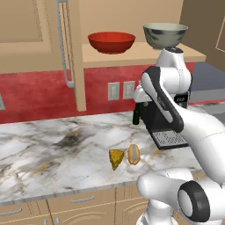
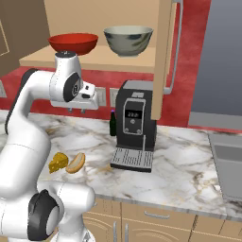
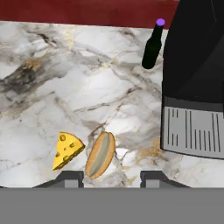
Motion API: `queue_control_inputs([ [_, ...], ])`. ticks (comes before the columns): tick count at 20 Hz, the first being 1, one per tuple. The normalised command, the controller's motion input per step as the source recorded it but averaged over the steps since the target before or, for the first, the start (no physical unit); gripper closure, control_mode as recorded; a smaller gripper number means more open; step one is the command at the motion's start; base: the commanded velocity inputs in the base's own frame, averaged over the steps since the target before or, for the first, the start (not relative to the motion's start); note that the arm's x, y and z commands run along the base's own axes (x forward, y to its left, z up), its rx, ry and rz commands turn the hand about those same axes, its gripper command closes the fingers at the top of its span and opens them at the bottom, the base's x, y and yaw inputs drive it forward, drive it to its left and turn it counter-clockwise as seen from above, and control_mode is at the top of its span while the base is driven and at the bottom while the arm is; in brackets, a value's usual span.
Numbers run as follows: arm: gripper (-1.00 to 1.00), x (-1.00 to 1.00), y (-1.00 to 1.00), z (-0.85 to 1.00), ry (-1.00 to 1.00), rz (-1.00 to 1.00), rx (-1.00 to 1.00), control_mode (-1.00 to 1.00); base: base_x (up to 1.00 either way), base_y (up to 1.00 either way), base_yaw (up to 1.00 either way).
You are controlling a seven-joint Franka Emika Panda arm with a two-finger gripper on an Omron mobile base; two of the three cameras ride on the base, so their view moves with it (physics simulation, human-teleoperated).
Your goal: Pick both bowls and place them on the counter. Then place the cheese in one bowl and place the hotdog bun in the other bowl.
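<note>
Hand view gives you pincer (image 3: 111, 177) spread, cheese (image 3: 66, 150) beside hotdog bun (image 3: 100, 155) on surface (image 3: 65, 87), base views add red bowl (image 1: 111, 41) and grey-green bowl (image 1: 165, 35) on shelf (image 1: 132, 53).

You see a glossy red bowl (image 1: 111, 41) with a grey-green, cream-lined bowl (image 1: 165, 35) at its 3 o'clock, yellow-orange cheese (image 3: 67, 150), a tan bun (image 3: 100, 155), and the white, grey-and-gold-veined countertop (image 3: 65, 87).
</note>
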Motion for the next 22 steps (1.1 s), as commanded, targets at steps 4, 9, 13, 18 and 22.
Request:
queue_control_inputs([
  [4, -1.00, -0.06, 0.00, 0.00, -0.01, 0.00, 0.00, -1.00, 0.00, 0.00, 0.00],
  [9, -1.00, -0.16, 0.00, 0.05, -0.09, -0.03, 0.04, -1.00, 0.00, 0.00, 0.00],
  [13, -1.00, -0.21, 0.00, 0.22, -0.04, -0.13, 0.19, -1.00, 0.00, 0.00, 0.00],
  [18, -1.00, -0.24, 0.01, 0.37, -0.01, -0.16, 0.26, -1.00, 0.00, 0.00, 0.00],
  [22, -1.00, -0.18, 0.03, 0.49, 0.00, -0.23, 0.22, -1.00, 0.00, 0.00, 0.00],
])
